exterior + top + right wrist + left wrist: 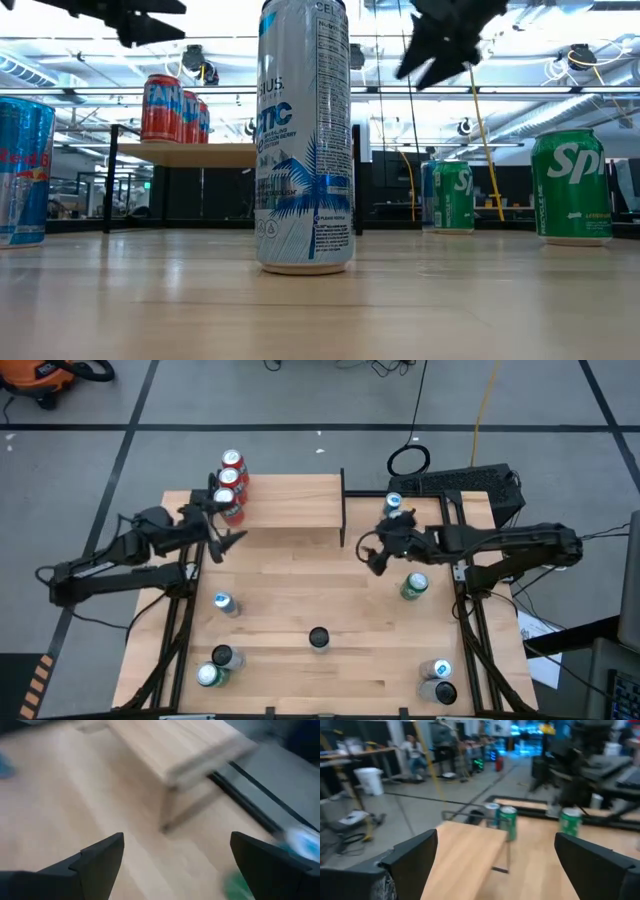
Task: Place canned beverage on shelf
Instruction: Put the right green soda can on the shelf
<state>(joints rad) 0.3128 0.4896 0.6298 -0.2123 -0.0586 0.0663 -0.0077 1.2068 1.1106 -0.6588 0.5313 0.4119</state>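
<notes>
On the table the shelf stands at the far edge, with three red cans lined up at its left end. The left gripper hangs just beside those cans, fingers spread wide and holding nothing, so a can looks freshly set down. The right gripper hovers near the shelf's right upright, also wide and empty. The next move, I'd say, is fetching another can; the green can sits close to the right gripper.
</notes>
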